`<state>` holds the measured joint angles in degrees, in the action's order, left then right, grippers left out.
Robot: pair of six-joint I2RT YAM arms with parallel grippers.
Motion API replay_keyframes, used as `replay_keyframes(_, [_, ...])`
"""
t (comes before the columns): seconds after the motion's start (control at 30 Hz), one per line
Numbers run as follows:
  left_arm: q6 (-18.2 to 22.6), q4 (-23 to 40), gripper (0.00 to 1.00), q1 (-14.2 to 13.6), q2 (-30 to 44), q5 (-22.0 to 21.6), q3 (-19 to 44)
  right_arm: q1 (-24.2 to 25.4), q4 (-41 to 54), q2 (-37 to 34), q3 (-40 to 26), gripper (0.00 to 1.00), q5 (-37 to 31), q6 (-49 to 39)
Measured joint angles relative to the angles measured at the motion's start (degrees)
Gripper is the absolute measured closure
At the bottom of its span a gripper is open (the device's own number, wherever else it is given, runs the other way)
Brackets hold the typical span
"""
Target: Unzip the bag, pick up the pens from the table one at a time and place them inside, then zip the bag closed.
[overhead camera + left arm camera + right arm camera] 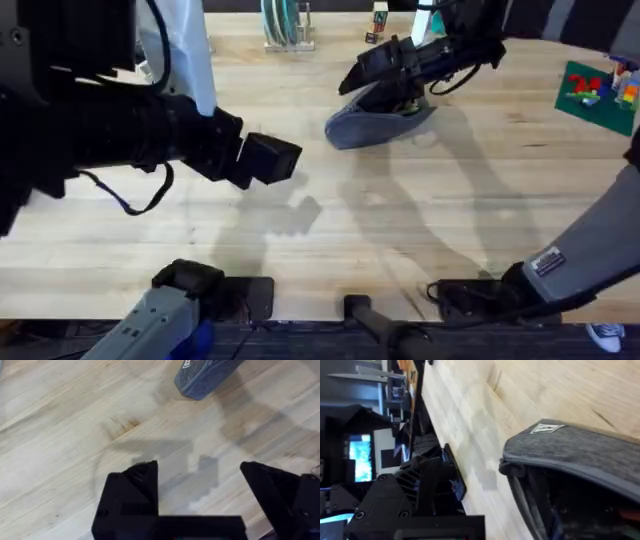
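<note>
Right now you are working over the table, a broad plank top of pale wood with long visible grain, and the bag is lying toward its far side, right of centre, its long axis running roughly left to right with the near-left end low and rounded. It is a soft grey-blue woven pouch with a small label near one end, and the right wrist view is showing its mouth gaping, dark inside, so the unzipping looks done. Your right gripper is sitting directly over that opening, much the nearer arm; its fingers are parted wide, not holding anything. Your left gripper is hanging well apart from the bag, over bare wood at the left, its black blocky fingers spread wide with nothing between them. A trace of orange is showing deep in the bag's mouth, possibly a pen, too small to be sure. Judging from this, you are likely at or near closing: the bag's zipper line is lying under the right arm
</note>
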<state>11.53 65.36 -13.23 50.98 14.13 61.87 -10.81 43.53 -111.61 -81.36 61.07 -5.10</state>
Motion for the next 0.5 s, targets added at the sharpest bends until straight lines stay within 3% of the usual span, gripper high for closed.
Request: replay_keyframes(0.5, [0.0, 0.0, 0.007, 0.0, 0.0, 0.0, 0.0, 0.0, 2.6, 0.4, 0.0, 0.006, 1.6, 0.2])
